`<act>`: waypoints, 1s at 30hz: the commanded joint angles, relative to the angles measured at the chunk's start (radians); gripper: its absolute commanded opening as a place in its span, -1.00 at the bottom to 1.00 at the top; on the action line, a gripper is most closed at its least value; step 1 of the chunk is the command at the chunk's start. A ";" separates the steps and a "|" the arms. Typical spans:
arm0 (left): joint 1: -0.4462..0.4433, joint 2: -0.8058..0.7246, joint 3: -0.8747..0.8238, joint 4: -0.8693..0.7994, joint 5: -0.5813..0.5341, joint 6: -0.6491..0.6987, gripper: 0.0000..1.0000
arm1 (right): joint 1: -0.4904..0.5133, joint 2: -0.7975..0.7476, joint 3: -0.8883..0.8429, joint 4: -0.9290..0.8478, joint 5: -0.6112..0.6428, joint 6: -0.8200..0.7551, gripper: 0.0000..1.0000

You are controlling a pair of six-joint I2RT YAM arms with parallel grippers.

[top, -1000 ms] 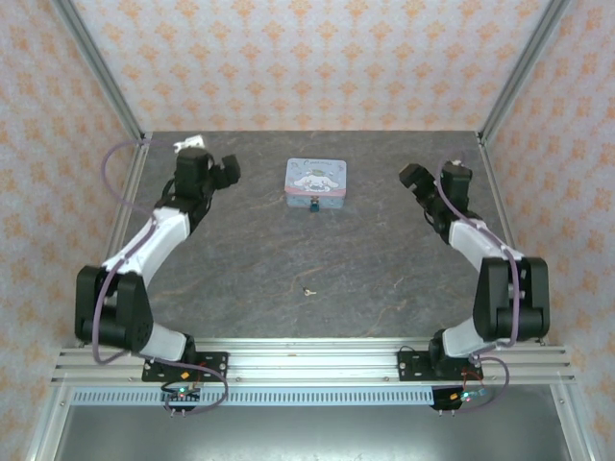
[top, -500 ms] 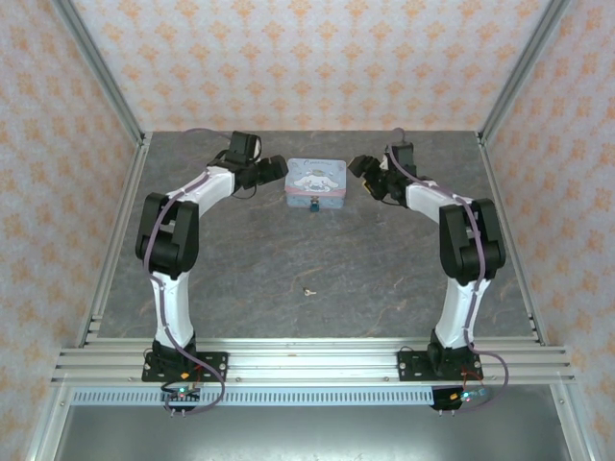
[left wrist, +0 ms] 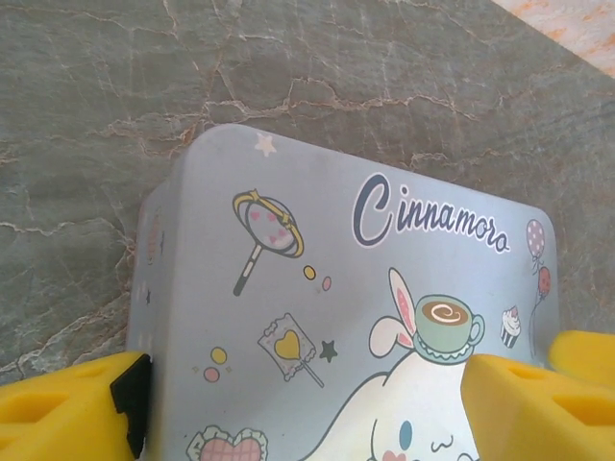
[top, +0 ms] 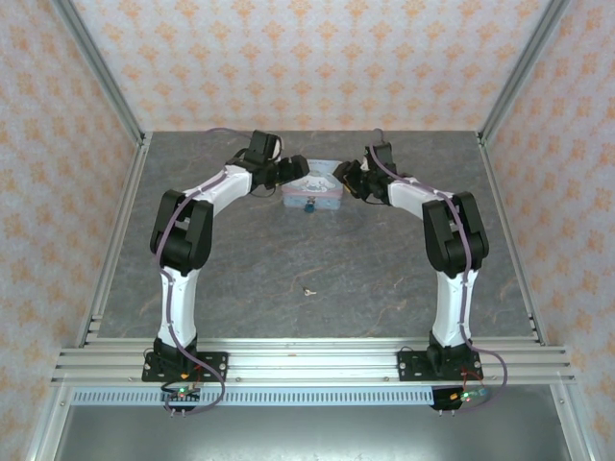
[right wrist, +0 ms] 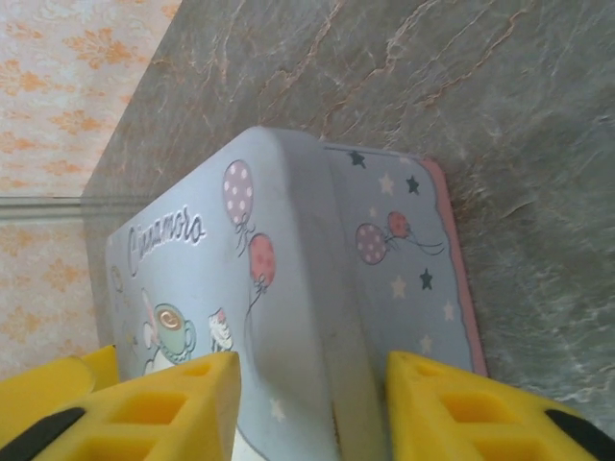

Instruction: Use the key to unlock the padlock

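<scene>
With left claw (left wrist: 300, 415) and right claw (right wrist: 309, 408) spread astride the ends of the tin (top: 319, 184), an uneven squeeze could skid it and swing the padlock (top: 309, 205) at its near side, while the key (top: 308, 291) lies unheld, well nearer on the tabletop (top: 221, 274).

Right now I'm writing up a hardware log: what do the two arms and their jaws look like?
The left arm and right arm have white shells between black joints. A thin purple cable runs along each. The jaws are chunky yellow blocks with rectangular recesses and black inserts.
</scene>
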 commanded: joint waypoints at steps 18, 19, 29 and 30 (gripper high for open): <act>-0.141 -0.436 -0.619 0.299 -0.107 -0.144 0.68 | 0.103 -0.369 -0.513 0.193 0.050 0.067 -0.19; -0.141 -0.436 -0.629 0.305 -0.110 -0.151 0.68 | 0.102 -0.376 -0.526 0.199 0.057 0.070 -0.13; -0.120 -0.479 -0.634 0.245 -0.238 -0.145 0.77 | 0.100 -0.493 -0.516 0.039 0.188 -0.046 0.55; -0.111 -0.502 -0.643 0.240 -0.245 -0.144 0.79 | 0.098 -0.522 -0.525 0.024 0.204 -0.055 0.56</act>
